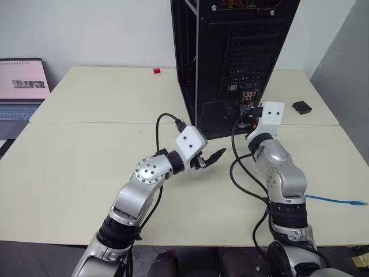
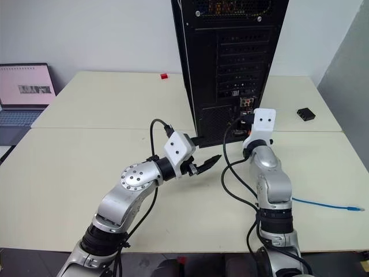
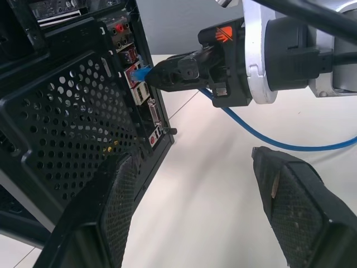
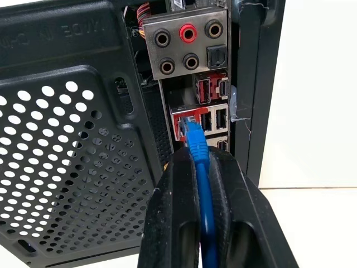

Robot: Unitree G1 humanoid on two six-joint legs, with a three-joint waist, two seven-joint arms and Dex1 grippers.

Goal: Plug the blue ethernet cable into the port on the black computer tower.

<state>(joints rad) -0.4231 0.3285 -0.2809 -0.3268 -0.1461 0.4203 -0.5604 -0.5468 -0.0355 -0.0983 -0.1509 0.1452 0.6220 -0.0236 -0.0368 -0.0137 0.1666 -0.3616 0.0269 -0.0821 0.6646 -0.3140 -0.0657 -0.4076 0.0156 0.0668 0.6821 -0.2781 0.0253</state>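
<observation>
The tower (image 1: 230, 57) stands upright at the middle of the table (image 1: 86, 167), its rear panel facing the robot. The right gripper (image 4: 202, 167) is held up against the lower rear connector cluster, its two fingers (image 4: 167, 223) pressed together on the cable (image 4: 205, 201), which runs lengthwise between them. The plug end sticks out just past the fingertips and its tip sits at the mouth of the port (image 4: 187, 121), a red-framed socket below the round audio jacks (image 4: 188, 34); whether the plug is fully seated cannot be told. In the left wrist view the same blue tip (image 3: 142, 72) shows at the rear panel, coming out of the front of the right gripper (image 3: 167, 72).

From the back of that gripper the cable drops in a loose curve onto the table and trails away to the robot's right, where its free end (image 1: 357, 202) lies flat near the table edge.

The left gripper (image 1: 212, 157) hovers above the table, just in front of the tower's lower corner and near the right gripper but apart from it. Its fingers (image 3: 295, 206) are spread wide with nothing between them, and the cable passes beyond them without touching.

A small black box (image 1: 301, 107) lies on the table to the right of the tower, a small red block (image 1: 155, 71) at the far edge on the left, and a laptop (image 1: 22, 86) sits off to the left.
</observation>
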